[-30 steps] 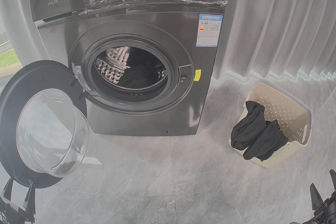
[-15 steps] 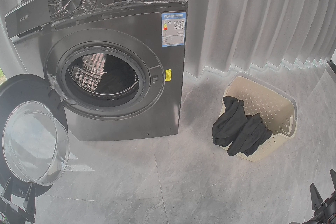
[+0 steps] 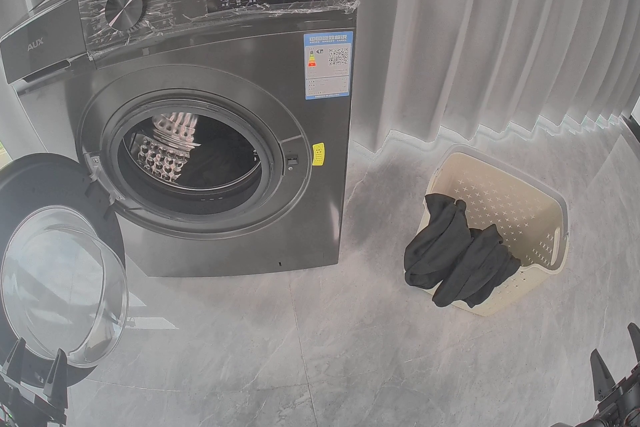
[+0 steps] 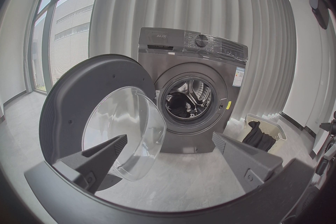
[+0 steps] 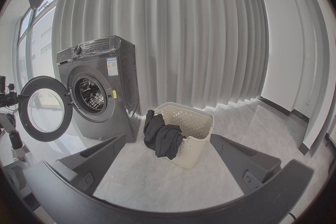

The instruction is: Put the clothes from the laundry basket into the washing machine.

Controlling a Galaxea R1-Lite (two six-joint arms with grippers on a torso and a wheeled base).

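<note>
Firstly, we list the pleated curtain (image 3: 507, 15) across the far side, and before it, at far left, the washing machine (image 3: 313, 195). Its round door (image 3: 40, 181) is swung fully open to the near left, glass bowl facing us. The drum (image 3: 167, 145) is exposed, and one dark item (image 3: 223, 160) lies inside. Next is the laundry basket (image 3: 533, 208), cream and perforated, on the floor (image 3: 320, 348) right of the machine and near the curtain. Then the clothes (image 3: 460, 251): a dark bundle, partly in the basket and partly draped over its near-left rim (image 3: 427, 228), on the side toward the machine. Last come the left gripper (image 4: 168, 137), low at near left just beside the door, and the right gripper (image 5: 168, 137), low at near right, well apart from the basket. Both have their fingers spread wide and hold nothing. As for hazards, we judge that a pull on the overhanging cloth could drag or tip the light basket. A pinch on one fold might leave the rest behind or trail it onto the floor. The left arm, so near the door, could knock it. The bundle's long axis runs from the basket's inside out over that rim, the loose ends pointing down and toward us.
</note>
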